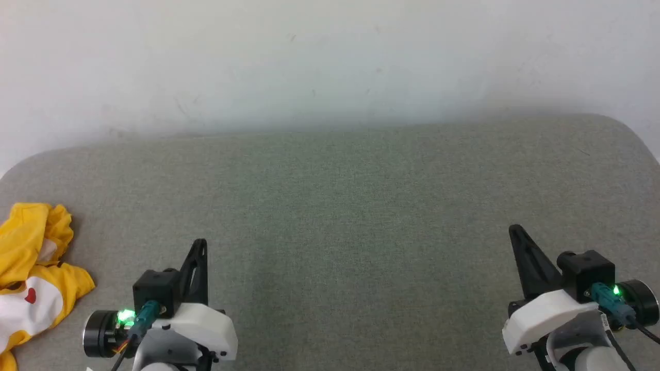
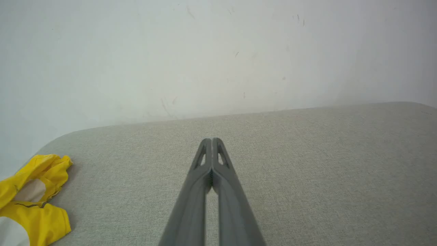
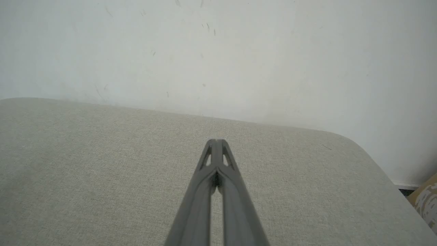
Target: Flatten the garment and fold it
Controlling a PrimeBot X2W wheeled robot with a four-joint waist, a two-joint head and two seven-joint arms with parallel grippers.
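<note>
The garment [image 1: 36,281], a bright yellow t-shirt with white patches and a red dot, lies crumpled at the far left edge of the grey fabric surface [image 1: 330,206]; the left wrist view has it at the lower left, the garment [image 2: 36,201] partly cut off by the frame. My left gripper [image 1: 200,246] is shut with nothing in it, hovering to the right of the shirt and apart from it; its tips [image 2: 211,140] press together. My right gripper [image 1: 515,231] is shut and empty far to the right, tips [image 3: 216,141] closed.
A white wall [image 1: 330,62] runs along the far edge of the surface. The surface has rounded back corners. A patterned cardboard-like object [image 3: 426,201] sits beyond the surface's right edge, low down.
</note>
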